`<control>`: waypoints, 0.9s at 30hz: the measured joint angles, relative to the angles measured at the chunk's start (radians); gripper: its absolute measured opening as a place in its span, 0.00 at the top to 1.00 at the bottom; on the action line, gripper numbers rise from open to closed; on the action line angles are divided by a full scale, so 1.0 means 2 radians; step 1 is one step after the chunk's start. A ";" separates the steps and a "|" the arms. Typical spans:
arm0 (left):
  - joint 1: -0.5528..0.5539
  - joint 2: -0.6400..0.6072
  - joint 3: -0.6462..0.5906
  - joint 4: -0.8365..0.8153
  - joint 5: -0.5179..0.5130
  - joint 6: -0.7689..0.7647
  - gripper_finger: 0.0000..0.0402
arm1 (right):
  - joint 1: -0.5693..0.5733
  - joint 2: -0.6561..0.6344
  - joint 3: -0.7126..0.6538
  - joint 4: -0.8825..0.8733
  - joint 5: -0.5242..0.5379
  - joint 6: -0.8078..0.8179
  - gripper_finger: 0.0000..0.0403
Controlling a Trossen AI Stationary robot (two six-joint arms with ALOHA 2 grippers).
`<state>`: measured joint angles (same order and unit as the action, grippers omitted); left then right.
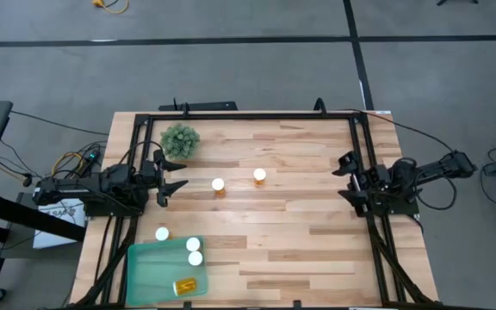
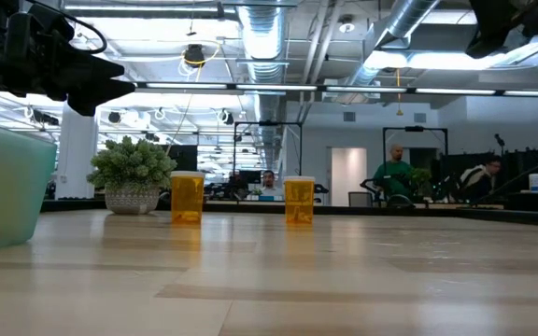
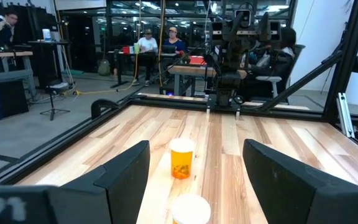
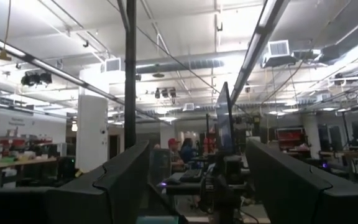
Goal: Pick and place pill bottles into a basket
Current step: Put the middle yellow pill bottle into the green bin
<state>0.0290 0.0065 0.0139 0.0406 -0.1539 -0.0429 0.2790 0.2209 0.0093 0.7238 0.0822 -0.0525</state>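
Observation:
Two amber pill bottles with white caps (image 1: pixel 219 186) (image 1: pixel 259 176) stand upright on the wooden table; they also show in the low view (image 2: pixel 187 198) (image 2: pixel 299 201). A third bottle (image 1: pixel 162 233) stands by the far edge of the teal basket (image 1: pixel 145 275). Two bottles (image 1: pixel 193 244) (image 1: pixel 195 257) stand inside the basket and one (image 1: pixel 184 286) lies in it. My left gripper (image 1: pixel 175 176) is open and empty above the table's left side, facing the nearer bottle (image 3: pixel 190 208). My right gripper (image 1: pixel 346 177) is open and empty at the right side.
A small bushy green plant in a pot (image 1: pixel 180 139) stands at the far left, just beyond my left gripper. A black metal frame (image 1: pixel 248 114) runs along the table's far, left and right edges. The basket's wall (image 2: pixel 3 187) fills the low view's left.

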 joint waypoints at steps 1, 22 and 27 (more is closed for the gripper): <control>0.000 0.000 0.000 0.000 0.000 0.000 0.38 | 0.000 0.000 0.000 -0.003 0.000 0.000 0.36; 0.000 0.000 0.000 0.000 0.000 -0.001 0.38 | 0.000 0.001 0.000 -0.106 0.138 0.013 0.36; 0.000 0.000 0.000 0.000 0.000 -0.002 0.38 | 0.000 0.001 0.011 -0.134 0.144 0.012 0.36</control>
<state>0.0289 0.0067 0.0139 0.0406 -0.1539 -0.0478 0.2790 0.2228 0.0313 0.4560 0.3693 -0.0290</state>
